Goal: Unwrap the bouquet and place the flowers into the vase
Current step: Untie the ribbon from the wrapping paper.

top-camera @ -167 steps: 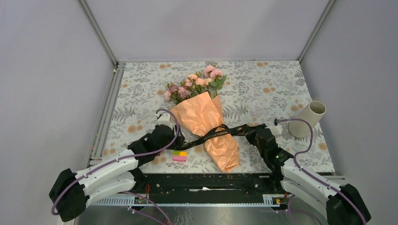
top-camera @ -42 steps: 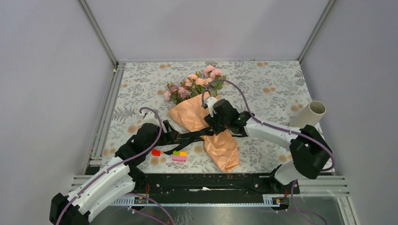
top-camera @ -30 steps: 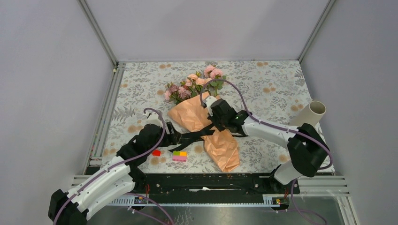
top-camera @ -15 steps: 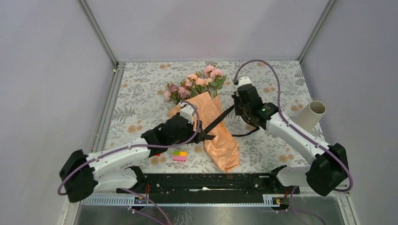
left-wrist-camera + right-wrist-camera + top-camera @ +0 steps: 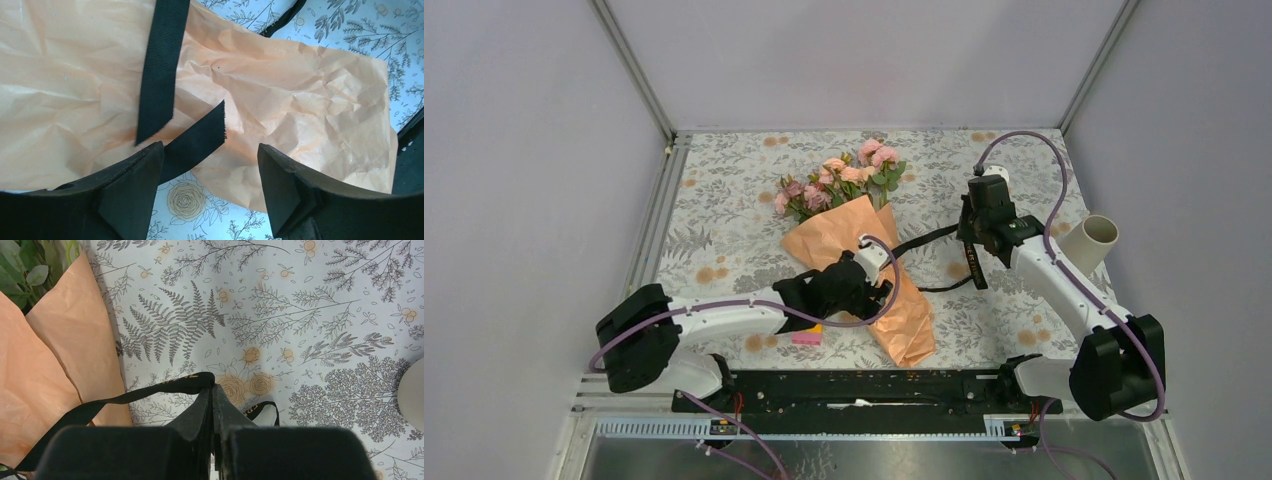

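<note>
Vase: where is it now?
Top view: the vase sits near the table's right edge, just right of the right gripper, well apart from the bouquet.

From above, my left end effector (image 5: 879, 288) covers the middle of the bouquet (image 5: 849, 235), so where the ribbon (image 5: 929, 238) crosses the paper (image 5: 300, 90) is hidden. The stems are buried inside the wrap (only the flowers (image 5: 839, 175) show). A coloured block (image 5: 807, 338) is half under the left arm (image 5: 724, 318). In the right wrist view the vase (image 5: 414, 390) is a pale sliver cut by the edge.

Crinkled matt bouquet paper (image 5: 300, 90), woven black ribbon (image 5: 160, 65), matt vase (image 5: 1089, 240).
</note>
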Tool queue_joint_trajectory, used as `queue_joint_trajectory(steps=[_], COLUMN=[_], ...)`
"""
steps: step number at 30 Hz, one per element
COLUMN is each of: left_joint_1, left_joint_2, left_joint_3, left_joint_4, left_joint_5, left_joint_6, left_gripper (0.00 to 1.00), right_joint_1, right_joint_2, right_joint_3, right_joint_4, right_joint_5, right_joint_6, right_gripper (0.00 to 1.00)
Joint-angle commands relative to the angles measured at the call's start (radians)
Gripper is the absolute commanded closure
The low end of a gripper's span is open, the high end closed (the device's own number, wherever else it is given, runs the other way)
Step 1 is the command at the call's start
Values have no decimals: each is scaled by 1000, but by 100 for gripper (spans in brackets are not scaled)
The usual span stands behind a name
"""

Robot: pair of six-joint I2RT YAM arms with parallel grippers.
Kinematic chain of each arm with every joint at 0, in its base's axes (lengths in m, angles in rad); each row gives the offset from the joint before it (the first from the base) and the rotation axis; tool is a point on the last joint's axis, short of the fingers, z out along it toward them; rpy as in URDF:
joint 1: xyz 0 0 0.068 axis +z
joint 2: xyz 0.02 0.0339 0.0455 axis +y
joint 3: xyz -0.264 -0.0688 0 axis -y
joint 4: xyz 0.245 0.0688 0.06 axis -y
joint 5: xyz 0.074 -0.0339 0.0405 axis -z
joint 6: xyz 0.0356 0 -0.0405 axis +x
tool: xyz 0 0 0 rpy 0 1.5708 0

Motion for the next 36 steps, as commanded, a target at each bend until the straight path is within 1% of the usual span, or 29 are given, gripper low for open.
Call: queue_joint_trajectory(steps=[1, 8, 11, 13, 16, 18, 21, 23, 25, 29, 36], left_joint_1=[-29, -39, -39, -39, -39, -39, -39, -40, -39, -39, -23], left_joint_2=[41, 113, 132, 139, 147, 151, 151, 148, 140, 95, -42], left_joint_3=[71, 109, 114, 109, 99, 96, 96, 97, 105, 108, 138], left_joint_4=[60, 49, 43, 42, 47, 46, 46, 41, 17, -20, -106], left_joint_5=[-84, -209, -223, -221, -213, -213, -237, -266, -305, -364, -394], left_joint_6=[38, 48, 41, 31, 16, 9, -2, -9, -26, -71, -114], left_gripper=[25, 27, 29, 32, 41, 51, 72, 80, 86, 92, 94], right_joint_1=[-20, -33, -39, -45, -50, -54, -58, -59, -61, -62, -66], right_joint_2=[-1, -9, -14, -20, -32, -37, -44, -52, -67, -110, -109], right_joint_3=[7, -14, -17, -19, -20, -20, -21, -22, -17, -6, 92], right_joint_4=[6, 30, 29, 29, 30, 29, 29, 28, 20, 1, -71], right_joint_5=[-30, -61, -53, -47, -36, -34, -29, -23, -27, -23, 13], right_joint_6=[30, 45, 51, 55, 60, 62, 64, 69, 77, 83, 64], right_gripper=[100, 100, 100, 100, 100, 100, 100, 100, 100, 100, 100])
